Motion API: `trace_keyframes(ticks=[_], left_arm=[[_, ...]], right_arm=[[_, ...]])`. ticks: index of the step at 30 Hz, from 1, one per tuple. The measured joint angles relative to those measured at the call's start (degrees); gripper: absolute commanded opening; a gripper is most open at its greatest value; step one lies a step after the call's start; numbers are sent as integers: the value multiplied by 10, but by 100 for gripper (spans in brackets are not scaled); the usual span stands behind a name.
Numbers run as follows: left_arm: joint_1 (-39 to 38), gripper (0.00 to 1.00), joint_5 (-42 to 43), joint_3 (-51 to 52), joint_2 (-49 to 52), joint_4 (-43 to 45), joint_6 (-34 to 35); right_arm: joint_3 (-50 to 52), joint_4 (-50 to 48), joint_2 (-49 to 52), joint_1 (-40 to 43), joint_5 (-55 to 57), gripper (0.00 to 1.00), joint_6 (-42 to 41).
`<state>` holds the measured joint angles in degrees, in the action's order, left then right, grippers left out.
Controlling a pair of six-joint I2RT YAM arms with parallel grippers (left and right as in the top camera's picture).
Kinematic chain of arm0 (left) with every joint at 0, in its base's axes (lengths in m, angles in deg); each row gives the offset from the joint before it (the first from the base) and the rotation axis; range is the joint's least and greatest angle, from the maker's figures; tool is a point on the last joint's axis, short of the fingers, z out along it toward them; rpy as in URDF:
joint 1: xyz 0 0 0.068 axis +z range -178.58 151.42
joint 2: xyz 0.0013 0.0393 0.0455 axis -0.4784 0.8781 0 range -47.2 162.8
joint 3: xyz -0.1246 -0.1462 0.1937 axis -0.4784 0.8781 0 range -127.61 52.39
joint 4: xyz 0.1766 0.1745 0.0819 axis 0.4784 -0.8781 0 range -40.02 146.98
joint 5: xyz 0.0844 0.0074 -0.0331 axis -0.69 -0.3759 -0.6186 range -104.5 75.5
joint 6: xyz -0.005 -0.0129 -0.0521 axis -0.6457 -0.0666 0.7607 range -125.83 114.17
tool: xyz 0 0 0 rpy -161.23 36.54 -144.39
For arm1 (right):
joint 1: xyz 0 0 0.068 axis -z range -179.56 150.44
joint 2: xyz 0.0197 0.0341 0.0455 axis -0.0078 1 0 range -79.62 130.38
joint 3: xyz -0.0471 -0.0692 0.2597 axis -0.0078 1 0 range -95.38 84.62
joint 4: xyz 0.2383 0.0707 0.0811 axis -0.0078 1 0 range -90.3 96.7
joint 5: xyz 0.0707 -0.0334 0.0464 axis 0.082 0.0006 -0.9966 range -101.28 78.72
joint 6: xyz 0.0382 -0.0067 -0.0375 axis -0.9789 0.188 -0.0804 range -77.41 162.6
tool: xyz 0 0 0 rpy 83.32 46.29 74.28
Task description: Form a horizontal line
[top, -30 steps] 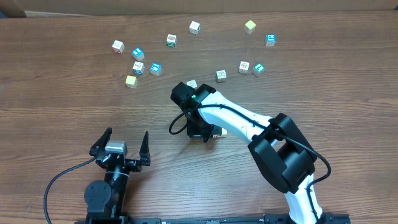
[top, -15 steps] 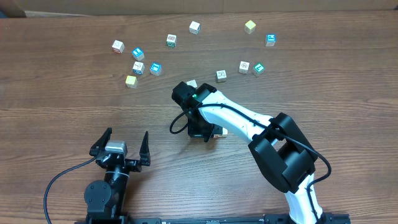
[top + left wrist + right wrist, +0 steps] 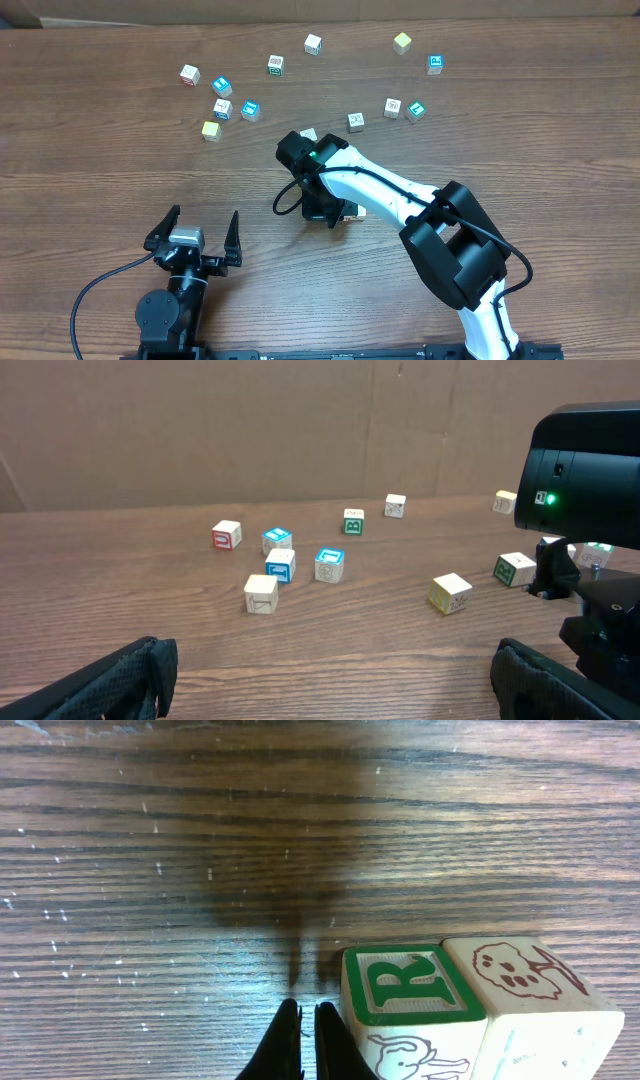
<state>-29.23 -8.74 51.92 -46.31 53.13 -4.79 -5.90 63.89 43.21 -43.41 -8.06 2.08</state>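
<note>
The line lay under the right arm, near the middle of the counter. Only two of its cubes showed, both in the right wrist view: an R cube with a green frame, and a brown-marked cube touching its right side, tops level. From overhead, just a pale corner of the line peeked out beside the arm's wrist. The right pincer stood just left of the R cube, its tips nearly together with a thin slit between them and nothing held. Whether it touched the cube could not be told. The left pincer sat well apart from the R cube, toward the near edge, spread wide and empty. Loose cubes lay scattered beyond the R cube, toward the far edge.
</note>
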Motion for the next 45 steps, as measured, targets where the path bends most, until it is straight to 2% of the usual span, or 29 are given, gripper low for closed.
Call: trace_keyframes(ticks=[26,34,45], left_arm=[[0,99,0,0,0,0,0],[0,100,0,0,0,0,0],[0,99,0,0,0,0,0]], right_arm=[[0,10,0,0,0,4,4],[0,43,0,-6,-25,4,41],[0,82,0,-29,-32,4,42]])
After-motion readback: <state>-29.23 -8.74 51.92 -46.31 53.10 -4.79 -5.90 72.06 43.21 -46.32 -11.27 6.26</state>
